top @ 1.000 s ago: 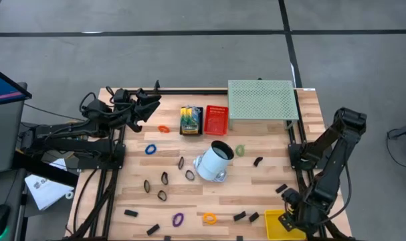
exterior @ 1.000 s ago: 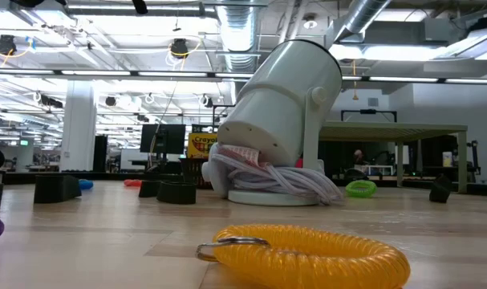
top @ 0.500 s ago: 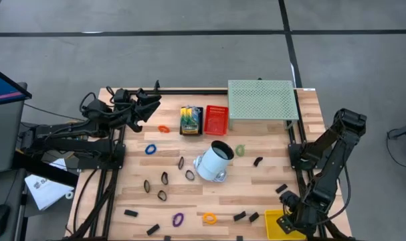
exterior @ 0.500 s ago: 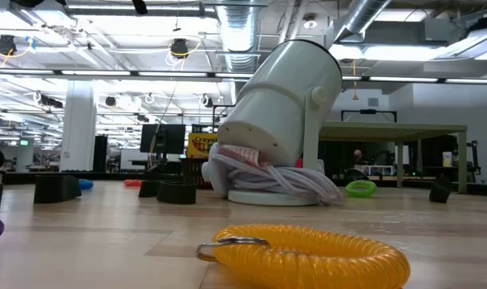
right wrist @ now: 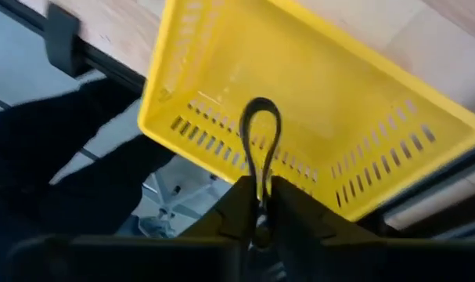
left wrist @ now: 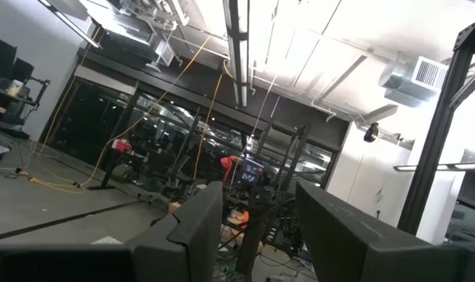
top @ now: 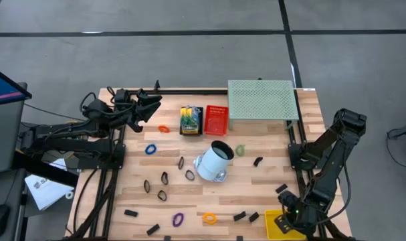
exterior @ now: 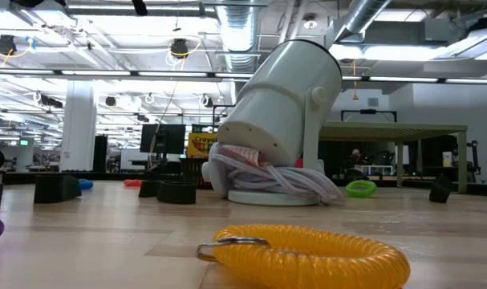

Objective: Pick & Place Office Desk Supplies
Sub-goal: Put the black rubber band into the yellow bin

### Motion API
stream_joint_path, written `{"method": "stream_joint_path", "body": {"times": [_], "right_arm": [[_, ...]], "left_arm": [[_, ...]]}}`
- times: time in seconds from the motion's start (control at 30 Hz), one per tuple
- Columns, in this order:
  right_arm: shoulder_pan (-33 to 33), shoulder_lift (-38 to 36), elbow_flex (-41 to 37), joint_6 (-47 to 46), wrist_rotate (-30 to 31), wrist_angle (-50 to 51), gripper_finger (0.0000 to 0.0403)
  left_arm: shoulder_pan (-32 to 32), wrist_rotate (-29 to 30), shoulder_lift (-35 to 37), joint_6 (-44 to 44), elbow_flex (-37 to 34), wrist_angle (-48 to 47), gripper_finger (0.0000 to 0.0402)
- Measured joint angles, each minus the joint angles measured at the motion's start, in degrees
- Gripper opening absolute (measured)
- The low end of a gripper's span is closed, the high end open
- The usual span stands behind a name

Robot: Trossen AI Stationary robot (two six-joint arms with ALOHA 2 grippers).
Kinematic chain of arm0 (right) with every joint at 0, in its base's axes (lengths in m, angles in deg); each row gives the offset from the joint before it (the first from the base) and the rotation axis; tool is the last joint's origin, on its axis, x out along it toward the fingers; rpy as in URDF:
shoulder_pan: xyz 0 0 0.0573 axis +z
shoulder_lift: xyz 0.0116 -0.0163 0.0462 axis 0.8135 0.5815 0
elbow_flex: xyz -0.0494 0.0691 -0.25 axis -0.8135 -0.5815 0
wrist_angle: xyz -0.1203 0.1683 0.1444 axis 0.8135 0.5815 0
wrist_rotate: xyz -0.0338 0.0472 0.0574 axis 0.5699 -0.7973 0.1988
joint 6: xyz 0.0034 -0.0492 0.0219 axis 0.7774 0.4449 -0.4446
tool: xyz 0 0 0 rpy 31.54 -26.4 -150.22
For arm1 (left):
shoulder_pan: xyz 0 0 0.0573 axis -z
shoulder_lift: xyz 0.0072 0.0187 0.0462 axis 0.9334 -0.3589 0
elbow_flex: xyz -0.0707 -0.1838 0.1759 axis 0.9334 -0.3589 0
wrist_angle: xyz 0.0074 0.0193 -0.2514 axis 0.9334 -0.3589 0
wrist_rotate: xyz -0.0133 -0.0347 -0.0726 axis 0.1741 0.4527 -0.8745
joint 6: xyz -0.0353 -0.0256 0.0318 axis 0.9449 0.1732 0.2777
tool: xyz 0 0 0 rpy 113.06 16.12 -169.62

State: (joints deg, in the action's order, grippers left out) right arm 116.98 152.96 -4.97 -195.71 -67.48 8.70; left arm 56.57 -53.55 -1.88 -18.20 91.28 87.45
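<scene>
right gripper [right wrist: 259, 205] pinching black band [right wrist: 260, 137], over yellow basket [right wrist: 315, 102]

A light wooden table [top: 269, 181] carries everything. Near its centre lies a tipped white lamp [top: 215, 161]. At twelve o'clock sit a crayon box [top: 190, 120] and a red basket [top: 216, 119], side by side, with a green mesh tray [top: 261, 100] toward one o'clock. A yellow basket [top: 277, 224] sits at five o'clock. An orange ring [top: 164, 128] and a blue ring [top: 150, 149] lie toward ten; a purple ring [top: 177, 219] and a yellow coil ring [top: 209, 217] toward six. Black binder clips [top: 162, 178] are scattered across the near half.
</scene>
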Motion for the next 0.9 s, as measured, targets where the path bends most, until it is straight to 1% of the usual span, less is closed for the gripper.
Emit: {"method": "stream_joint_path", "body": {"times": [0.13, 0.33, 0.43, 0.5, 0.63, 0.8, 0.9], "right_arm": [[-0.3, 0.0, 0.0, -0.1, 1.5, 0.0, 0.0112], [-0.8, 0.0, 0.0, -0.1, 1.5, 0.0, 0.0214], [-0.9, 0.0, -0.1, -0.1, 1.5, 0.3, 0.0247], [-1.3, 0.0, -0.1, -0.1, 1.5, 1.1, 0.0253], [-3.5, 0.0, -0.1, -0.3, 4.3, 3.1, 0.0254], [-7.6, 0.0, -0.1, -0.2, 4.8, 7.4, 0.0247], [-11.3, 0.0, -0.1, 2.1, 4.8, 11.3, 0.0243]], "left_arm": [[0.0, 0.0, 0.0, 0.0, 0.0, 0.0, 0.0159], [0.0, 0.0, 0.0, 0.0, 0.0, 0.0, 0.0159], [0.0, 0.0, 0.0, 0.0, 0.0, 0.0, 0.0159], [0.0, 0.0, 0.0, 0.0, 0.0, 0.0, 0.0159], [0.0, 0.0, 0.0, 0.0, 0.0, 0.0, 0.0159], [0.0, 0.0, 0.0, 0.2, 0.0, 0.0, 0.0159], [0.0, 0.0, 0.0, 0.2, 0.0, 0.0, 0.0159]]}}
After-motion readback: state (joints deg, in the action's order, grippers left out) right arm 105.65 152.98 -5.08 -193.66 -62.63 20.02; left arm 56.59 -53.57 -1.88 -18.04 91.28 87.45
